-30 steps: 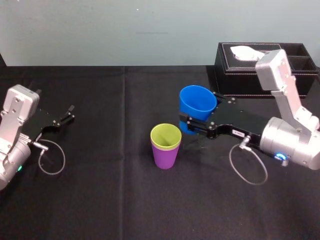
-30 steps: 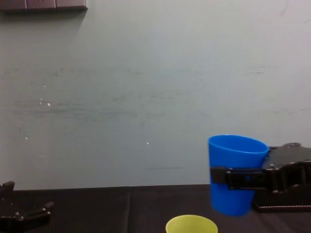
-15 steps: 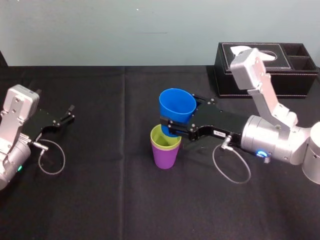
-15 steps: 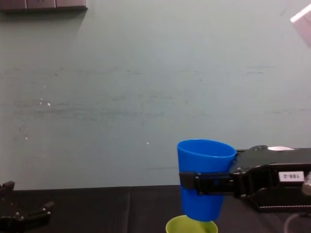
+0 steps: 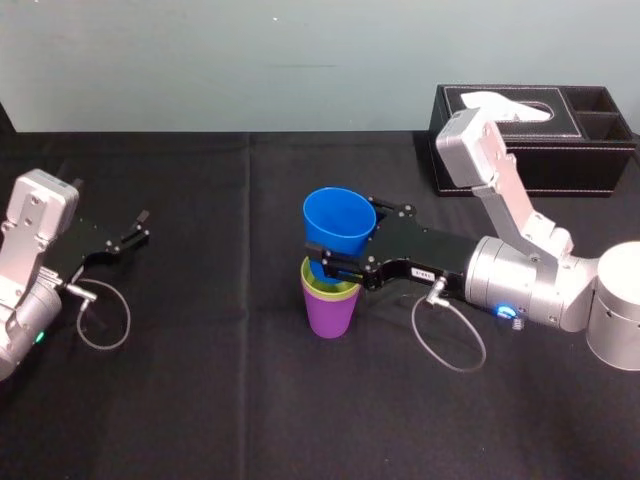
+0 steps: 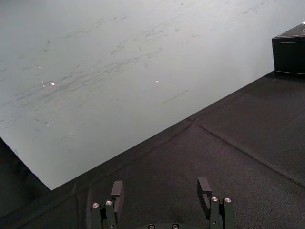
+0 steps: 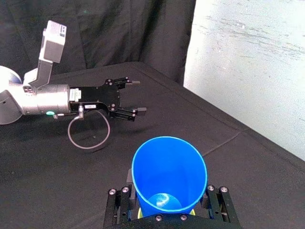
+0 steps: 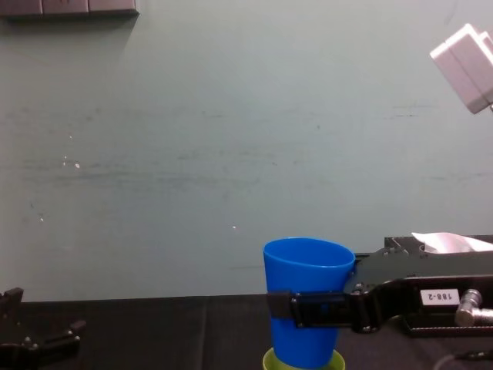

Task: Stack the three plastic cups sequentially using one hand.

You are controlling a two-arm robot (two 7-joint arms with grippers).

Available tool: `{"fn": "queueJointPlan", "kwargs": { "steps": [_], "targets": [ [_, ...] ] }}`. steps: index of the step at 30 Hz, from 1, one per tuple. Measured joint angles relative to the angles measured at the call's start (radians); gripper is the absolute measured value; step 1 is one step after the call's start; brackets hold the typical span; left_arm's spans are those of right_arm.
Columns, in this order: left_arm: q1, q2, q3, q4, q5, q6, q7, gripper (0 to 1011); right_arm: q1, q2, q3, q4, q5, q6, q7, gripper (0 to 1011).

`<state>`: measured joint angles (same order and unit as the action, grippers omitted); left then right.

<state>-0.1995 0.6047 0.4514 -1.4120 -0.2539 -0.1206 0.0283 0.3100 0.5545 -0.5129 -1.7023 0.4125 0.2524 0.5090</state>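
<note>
right gripper reaching level from 3 o'clock, gripping blue cup | its base in yellow-green cup inside purple cup | left gripper parked 9 o'clock, jaws apart

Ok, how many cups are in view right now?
3. The blue cup is clamped by the right gripper, its base inside the yellow-green cup, which sits nested in the purple cup mid-table. None seem hidden. The left gripper rests open at far left.
</note>
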Motion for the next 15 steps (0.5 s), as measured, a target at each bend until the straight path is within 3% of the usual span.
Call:
{"fn": "queueJointPlan", "kwargs": {
  "steps": [15],
  "targets": [
    [0.000, 0.000, 0.000, 0.000, 0.000, 0.000, 0.000, 1011, 0.010, -0.010, -0.010, 0.038, 0.005, -0.017, 0.002, 726]
  ]
}}
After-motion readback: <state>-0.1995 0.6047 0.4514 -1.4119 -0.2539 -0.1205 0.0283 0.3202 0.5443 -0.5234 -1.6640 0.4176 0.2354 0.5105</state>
